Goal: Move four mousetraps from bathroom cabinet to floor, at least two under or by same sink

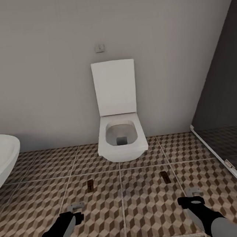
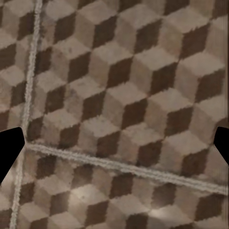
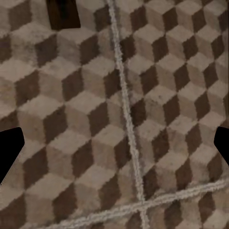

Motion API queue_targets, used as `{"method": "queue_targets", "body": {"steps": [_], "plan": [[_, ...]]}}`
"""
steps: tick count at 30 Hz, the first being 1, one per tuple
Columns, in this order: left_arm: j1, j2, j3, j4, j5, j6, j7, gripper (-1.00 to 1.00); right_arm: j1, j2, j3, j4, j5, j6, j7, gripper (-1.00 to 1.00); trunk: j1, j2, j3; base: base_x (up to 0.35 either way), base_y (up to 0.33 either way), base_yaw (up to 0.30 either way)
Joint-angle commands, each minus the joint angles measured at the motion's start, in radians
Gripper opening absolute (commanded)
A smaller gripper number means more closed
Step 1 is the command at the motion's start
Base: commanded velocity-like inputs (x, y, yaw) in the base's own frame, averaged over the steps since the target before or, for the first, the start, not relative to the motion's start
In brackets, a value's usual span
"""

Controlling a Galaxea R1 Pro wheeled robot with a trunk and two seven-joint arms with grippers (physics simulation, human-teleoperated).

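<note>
Bathroom floor [image 1: 145,219] stretches tiled ahead of you; white toilet [image 1: 122,140] at 12 o'clock, a white basin edge [image 1: 1,159] at 9. Two mousetraps lie flat on the tiles: one [image 1: 90,185] at 11 o'clock, the other [image 1: 164,177] at 1. Both look placed, so two appear left to fetch. Left claw [image 1: 75,211] and right claw [image 1: 191,196] hang released, empty, over bare tile.

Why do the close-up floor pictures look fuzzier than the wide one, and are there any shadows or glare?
Head view: even, soft light, no glare; the toilet casts a faint shadow on the bathroom floor. Left wrist view: tile pattern soft and grainy, with a pale bright patch near one edge. Right wrist view: similarly blurred, a dark mousetrap smeared at the frame's border.
</note>
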Motion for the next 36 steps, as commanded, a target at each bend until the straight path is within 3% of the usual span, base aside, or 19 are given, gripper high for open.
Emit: {"method": "queue_targets", "body": {"steps": [1,36], "plan": [[0.000,0.001,-0.005,-0.002,0.011,0.005,0.007,1.00,0.000,0.000,0.009,-0.002,-0.009,0.006,-0.005,1.00,-0.001,0.000,0.003,0.000,0.000,0.000],[0.000,0.001,-0.005,-0.002,0.011,0.005,0.007,1.00,0.000,0.000,0.009,-0.002,-0.009,0.003,-0.005,1.00,-0.016,0.008,0.138,0.000,0.000,0.000]]}}
